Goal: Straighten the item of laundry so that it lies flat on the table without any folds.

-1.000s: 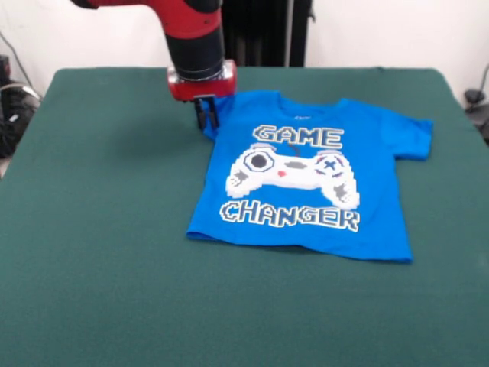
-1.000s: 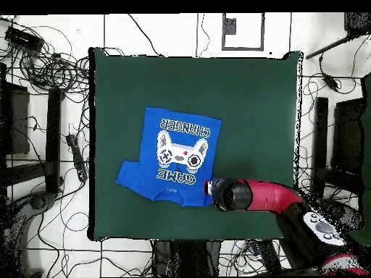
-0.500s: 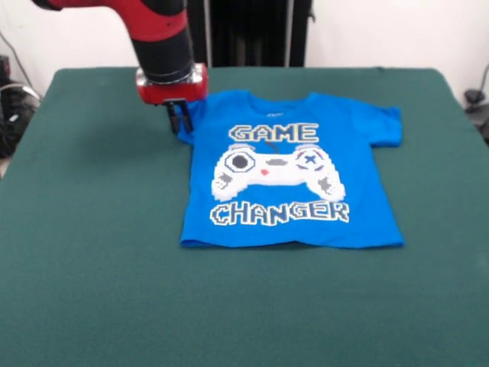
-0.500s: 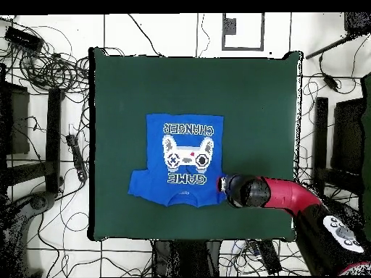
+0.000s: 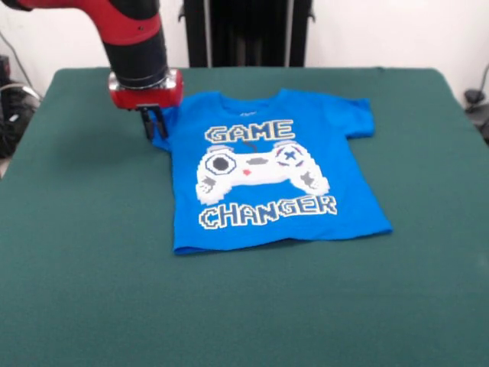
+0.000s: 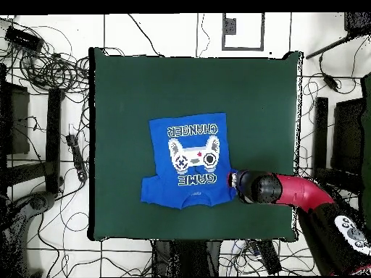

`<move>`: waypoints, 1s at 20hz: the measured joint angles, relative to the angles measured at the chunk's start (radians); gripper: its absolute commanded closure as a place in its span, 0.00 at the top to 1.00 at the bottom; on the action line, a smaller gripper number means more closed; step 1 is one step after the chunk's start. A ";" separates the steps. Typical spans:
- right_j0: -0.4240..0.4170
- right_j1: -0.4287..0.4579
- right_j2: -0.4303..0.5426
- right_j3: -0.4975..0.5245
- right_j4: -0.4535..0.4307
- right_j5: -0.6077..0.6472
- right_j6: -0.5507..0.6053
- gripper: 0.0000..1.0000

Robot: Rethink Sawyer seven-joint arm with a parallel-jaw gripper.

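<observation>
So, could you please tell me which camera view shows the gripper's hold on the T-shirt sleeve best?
The front view: the gripper shows side-on, its dark fingers shut on the blue T-shirt at the sleeve edge. In the overhead view the red arm covers the gripper, so only the arm's end beside the sleeve shows.

A bright blue T-shirt (image 5: pixel 267 172) lies print-up on the green tabletop (image 5: pixel 76 267), its white "GAME CHANGER" lettering and game controller readable, the hem toward the near edge and one short sleeve spread out at the picture's right. The red and black arm comes down at the upper left, and the gripper (image 5: pixel 152 122) has its dark fingers (image 5: pixel 156 124) pinched together on the shirt's other sleeve, at the cloth's left shoulder edge. The shirt body looks mostly flat, turned slightly askew on the tabletop.
</observation>
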 measured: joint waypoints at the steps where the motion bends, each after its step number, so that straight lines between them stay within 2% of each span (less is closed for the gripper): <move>1: 0.000 0.000 0.001 -0.002 -0.002 0.002 0.000 0.00; 15: -0.056 0.022 0.061 -0.103 -0.041 0.096 -0.006 0.00; 20: -0.078 0.039 0.097 -0.154 -0.047 0.178 -0.035 0.00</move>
